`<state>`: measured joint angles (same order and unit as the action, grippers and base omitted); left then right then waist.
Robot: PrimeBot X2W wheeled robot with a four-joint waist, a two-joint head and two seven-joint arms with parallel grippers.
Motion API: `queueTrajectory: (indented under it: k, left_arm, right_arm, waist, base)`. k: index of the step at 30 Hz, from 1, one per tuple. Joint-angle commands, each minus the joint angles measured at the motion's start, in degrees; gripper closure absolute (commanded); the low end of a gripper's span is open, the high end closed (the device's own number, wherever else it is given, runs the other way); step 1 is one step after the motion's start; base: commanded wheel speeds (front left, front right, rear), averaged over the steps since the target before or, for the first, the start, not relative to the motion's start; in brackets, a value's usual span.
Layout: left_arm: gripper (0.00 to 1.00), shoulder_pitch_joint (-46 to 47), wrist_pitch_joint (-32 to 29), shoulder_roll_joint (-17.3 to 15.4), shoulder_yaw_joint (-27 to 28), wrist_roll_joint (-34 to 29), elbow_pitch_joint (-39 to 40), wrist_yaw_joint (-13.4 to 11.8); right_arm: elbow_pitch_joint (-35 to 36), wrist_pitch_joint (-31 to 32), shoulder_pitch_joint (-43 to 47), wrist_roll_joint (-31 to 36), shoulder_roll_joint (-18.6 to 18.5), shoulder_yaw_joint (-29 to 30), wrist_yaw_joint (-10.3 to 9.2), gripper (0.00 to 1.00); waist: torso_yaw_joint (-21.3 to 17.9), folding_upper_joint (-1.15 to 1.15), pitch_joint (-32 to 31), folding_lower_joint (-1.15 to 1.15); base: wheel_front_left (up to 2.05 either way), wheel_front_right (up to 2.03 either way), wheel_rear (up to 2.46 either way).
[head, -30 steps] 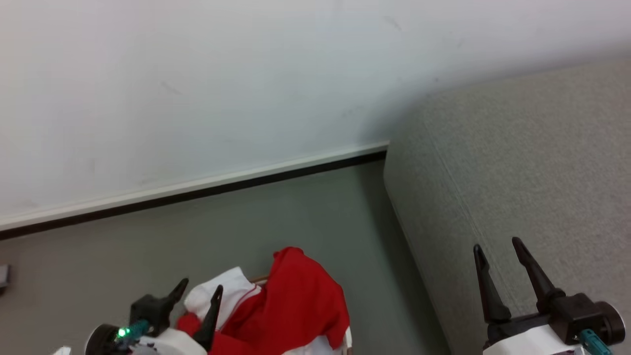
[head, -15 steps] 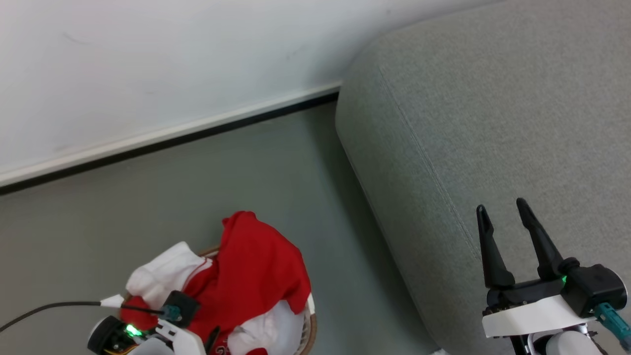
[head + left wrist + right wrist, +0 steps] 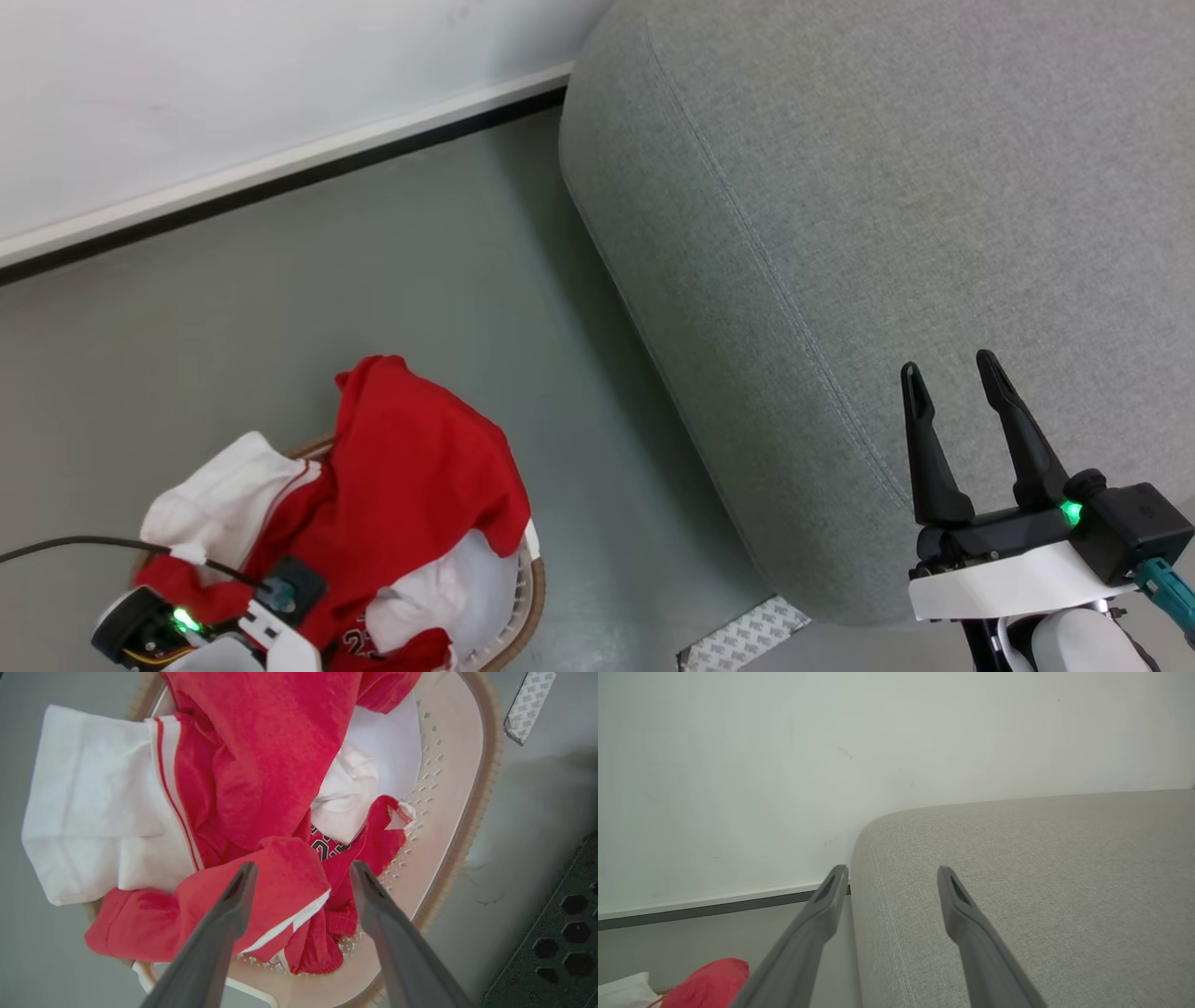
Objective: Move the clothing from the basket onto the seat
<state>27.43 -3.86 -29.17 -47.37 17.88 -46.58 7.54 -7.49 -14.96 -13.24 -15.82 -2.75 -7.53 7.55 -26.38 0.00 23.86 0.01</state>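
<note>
Jaws on my left gripper stand wide apart and hold nothing. On the wrist feed its two dark fingers point down at the clothing, straddling a folded red sleeve with a white edge. I cannot tell whether the tips touch the fabric. Just past the tips I can see black numerals printed on one red garment, with a white piece bunched beside them.

The clothing is all in the basket. It is heaped above the brown rim, and a large white panel with thin red stripes spills over one side. The pale perforated inside wall shows bare on the other side. A black cable runs in from the left edge of the head view to that wrist.

My right gripper is also spread open and empty, well apart from the basket. It hangs over the near edge of the seat, fingers pointing along the grey cushion toward the wall.

The basket stands on the grey floor near the seat's rounded corner, not touching it. A patterned strip lies on the floor between them. A white skirting board runs behind.
</note>
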Motion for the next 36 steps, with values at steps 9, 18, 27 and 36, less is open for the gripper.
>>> queueTrajectory:
  k: [9, 18, 27, 36]
  left_arm:
    - [0.00, 5.4, 1.7, -2.7, -6.6, 2.5, -2.4, -0.1]
    - [0.00, 10.5, -0.4, -3.9, -9.2, 6.0, -4.1, 0.0]
    - [0.00, 13.3, -1.4, -4.6, -13.3, 9.0, -3.8, -0.1]
    - [0.00, 18.0, -2.4, -4.5, -17.0, 8.8, -4.2, 0.0]
  right_arm:
    - [0.9, -0.2, -1.0, -1.6, -0.1, -1.1, -0.12, 0.00]
    - [1.8, -0.2, -2.5, -3.0, -0.1, -1.5, -0.12, 0.00]
    - [2.4, -0.2, -3.6, -3.1, -0.1, -1.0, -0.12, 0.00]
    - [3.5, -0.2, -4.8, -3.3, -0.1, -0.6, -0.12, 0.00]
  waist:
    - [-0.5, 0.00, 3.3, -0.01]
    - [0.8, 0.00, 9.6, -0.01]
    - [2.5, 0.00, 13.3, -0.01]
    - [3.7, 0.00, 18.4, -0.01]
  base:
    - [0.00, 0.00, 0.00]
    - [0.00, 0.00, 0.00]
    - [0.00, 0.00, 0.00]
    - [0.00, 0.00, 0.00]
